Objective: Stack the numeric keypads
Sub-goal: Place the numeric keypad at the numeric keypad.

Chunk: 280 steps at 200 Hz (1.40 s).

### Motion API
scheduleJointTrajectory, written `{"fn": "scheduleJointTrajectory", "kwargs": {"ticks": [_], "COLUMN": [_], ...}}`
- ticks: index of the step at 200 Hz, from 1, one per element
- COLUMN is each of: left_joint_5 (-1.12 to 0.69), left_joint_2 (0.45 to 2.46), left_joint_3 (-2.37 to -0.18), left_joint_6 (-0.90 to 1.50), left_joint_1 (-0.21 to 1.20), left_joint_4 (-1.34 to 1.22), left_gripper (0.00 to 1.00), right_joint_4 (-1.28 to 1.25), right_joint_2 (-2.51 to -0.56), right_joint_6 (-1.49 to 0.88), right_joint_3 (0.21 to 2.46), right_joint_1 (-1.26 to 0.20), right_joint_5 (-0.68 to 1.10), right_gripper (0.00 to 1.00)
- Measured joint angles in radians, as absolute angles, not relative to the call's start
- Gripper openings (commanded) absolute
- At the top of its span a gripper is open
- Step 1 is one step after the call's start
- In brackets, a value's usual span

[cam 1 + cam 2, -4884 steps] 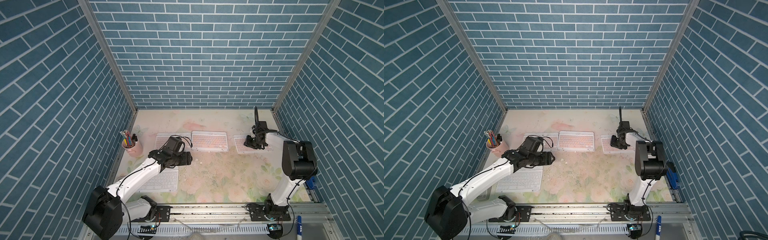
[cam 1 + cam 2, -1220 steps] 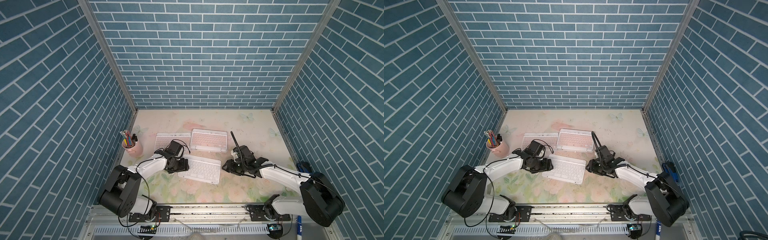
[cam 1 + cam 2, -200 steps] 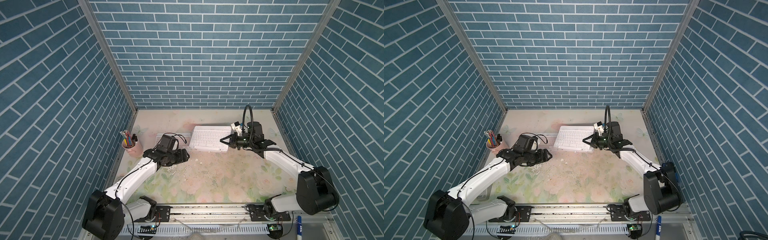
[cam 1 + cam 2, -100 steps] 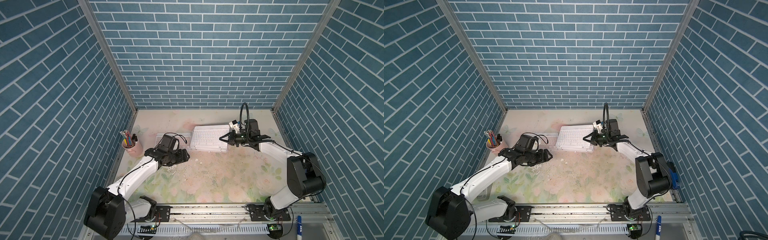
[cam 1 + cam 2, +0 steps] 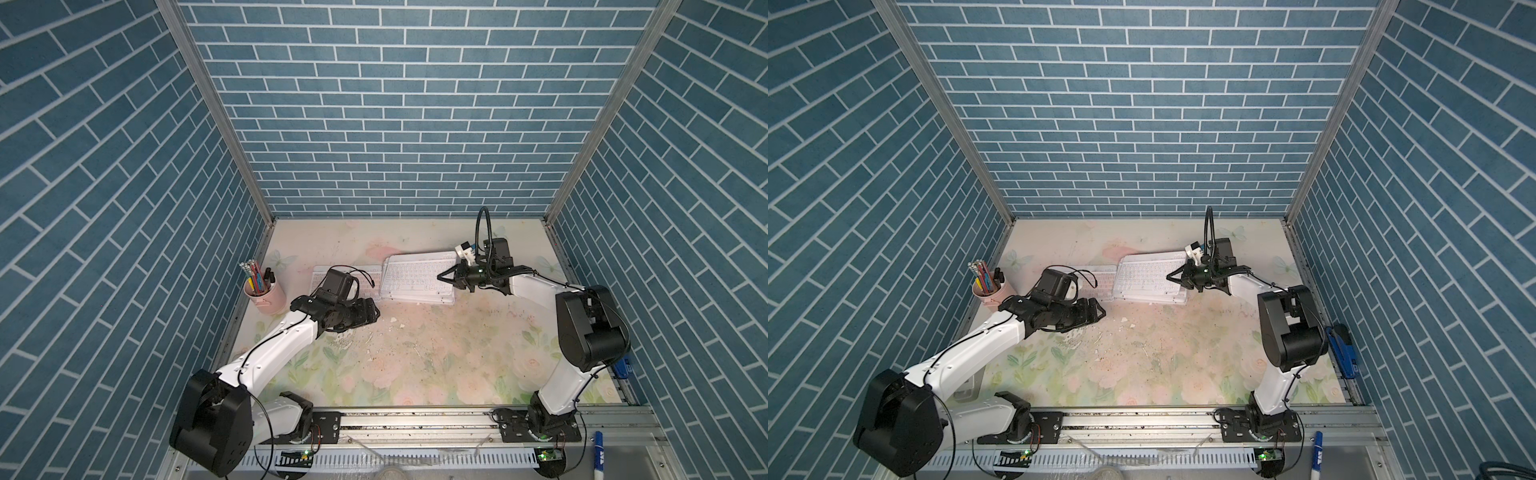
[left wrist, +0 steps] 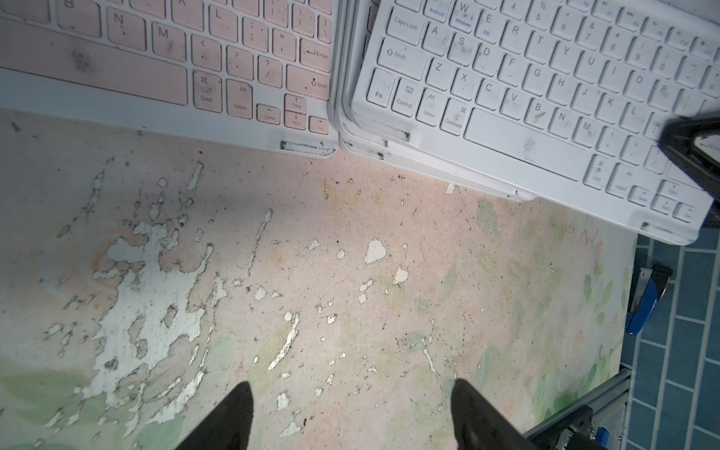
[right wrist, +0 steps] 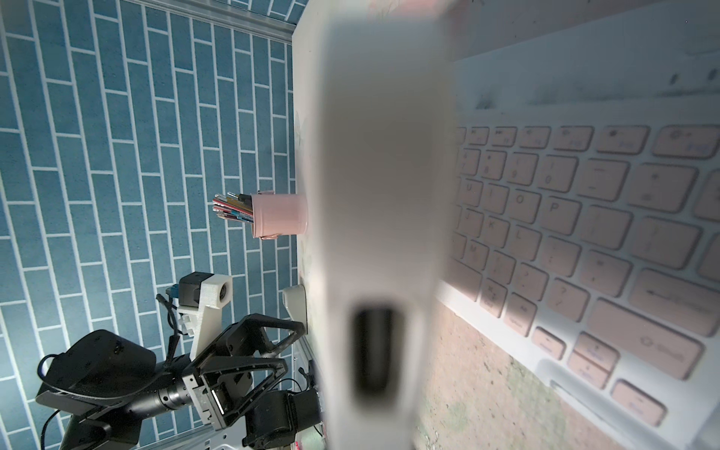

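Note:
A stack of keypads [image 5: 415, 297] lies at the back of the mat, its lower frames [image 6: 428, 167] peeking out. On top sits a white-keyed keypad [image 5: 409, 276] [image 5: 1144, 282] [image 6: 545, 85], skewed over the stack. My right gripper [image 5: 442, 277] [image 5: 1172, 277] is shut on its right edge, which shows as a blurred white slab [image 7: 382, 156] in the right wrist view. A pink keypad [image 7: 584, 241] lies under it. Another pink keypad [image 5: 370, 282] [image 6: 156, 46] lies flat to the left of the stack. My left gripper [image 5: 372, 311] [image 6: 352, 417] hovers open over bare mat in front of it.
A pink pencil cup [image 5: 264, 293] [image 7: 278, 214] stands at the left wall. A blue stapler [image 5: 1343, 349] [image 6: 646, 300] lies off the mat's right edge. A marker [image 5: 600, 455] rests on the front rail. Brick-patterned walls close in three sides.
The right gripper has shifted slightly left with the white keypad, and that arm's elbow has moved a little to the left. The left arm has barely moved.

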<state>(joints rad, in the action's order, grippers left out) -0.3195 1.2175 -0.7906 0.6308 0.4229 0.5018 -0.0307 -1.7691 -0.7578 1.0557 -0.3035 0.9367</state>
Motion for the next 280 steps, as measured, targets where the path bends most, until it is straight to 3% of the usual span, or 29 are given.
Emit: {"fn": "scheduleJointTrajectory", "kwargs": {"ticks": [16,67,116,157,203,242,280], "left_joint_5": [-0.319,-0.32,-0.324,-0.327,-0.335,-0.338,-0.338], "left_joint_2": [1.217,1.223,1.225,1.232,1.235,1.235,1.235], "left_joint_3": [-0.791,-0.787,-0.781,-0.77,-0.763,-0.754,-0.754], "left_joint_6": [0.631,0.631,0.631,0.632,0.632,0.632,0.632], "left_joint_1": [0.423,0.423,0.423,0.423,0.423,0.423,0.423], "left_joint_4": [0.501,0.494,0.481,0.472,0.463,0.457,0.455], "left_gripper": [0.81,0.81,0.81,0.81,0.81,0.81,0.81], "right_joint_4": [-0.03,-0.022,0.054,0.111,0.158,0.234,0.286], "right_joint_2": [-1.78,-1.821,-1.853,-1.893,-1.911,-1.926,-1.937], "right_joint_6": [-0.758,-0.741,-0.689,-0.656,-0.635,-0.587,-0.552], "right_joint_3": [1.062,1.107,1.16,1.196,1.205,1.254,1.276], "right_joint_1": [-0.297,-0.263,-0.249,-0.248,-0.248,-0.248,-0.248], "right_joint_5": [0.948,0.972,0.992,0.995,0.998,0.986,0.958], "right_gripper": [0.0,0.28,0.3,0.22,0.22,0.3,0.45]}}
